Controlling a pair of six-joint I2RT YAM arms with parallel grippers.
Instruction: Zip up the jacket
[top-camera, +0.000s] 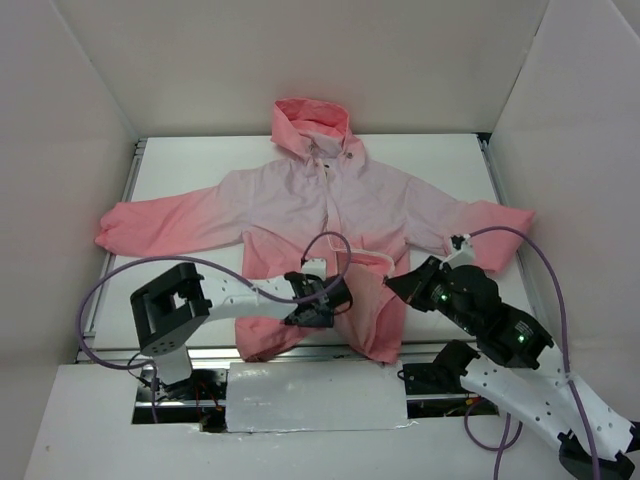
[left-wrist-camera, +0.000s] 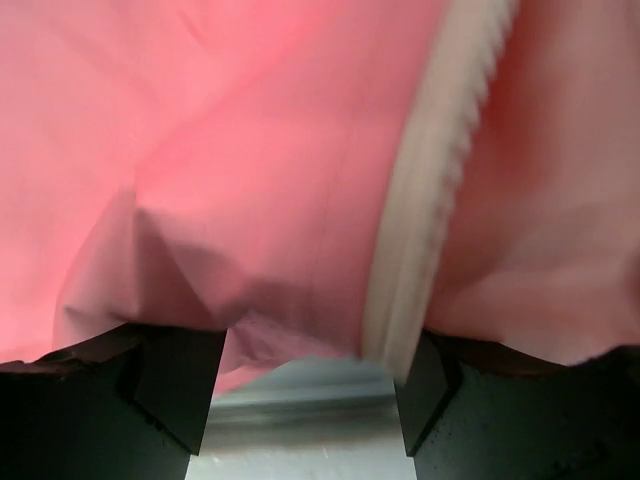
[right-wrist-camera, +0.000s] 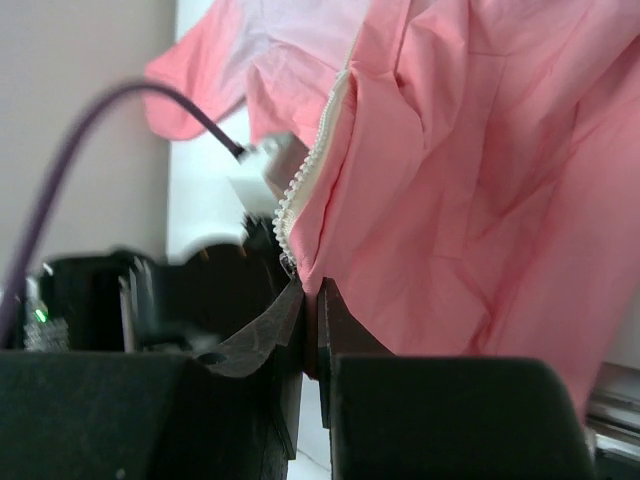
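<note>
Right wrist view shows the right gripper (right-wrist-camera: 310, 300) pinched on the jacket (right-wrist-camera: 470, 170) beside its zipper (right-wrist-camera: 300, 190), the garment spread on the table (top-camera: 200, 160) with hem at the near edge, while the left gripper (left-wrist-camera: 305, 400) stands apart around the hem, so thin fabric may slip free.

smooth thin cloth jacket (top-camera: 290, 200), pale woven zipper tape (left-wrist-camera: 415, 210), matt black plastic left gripper (left-wrist-camera: 308, 400)

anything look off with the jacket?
Nothing damaged. The jacket lies flat, but its lower front gapes unzipped and rumpled near the table edge, with the right gripper pinching fabric beside the zipper.
</note>
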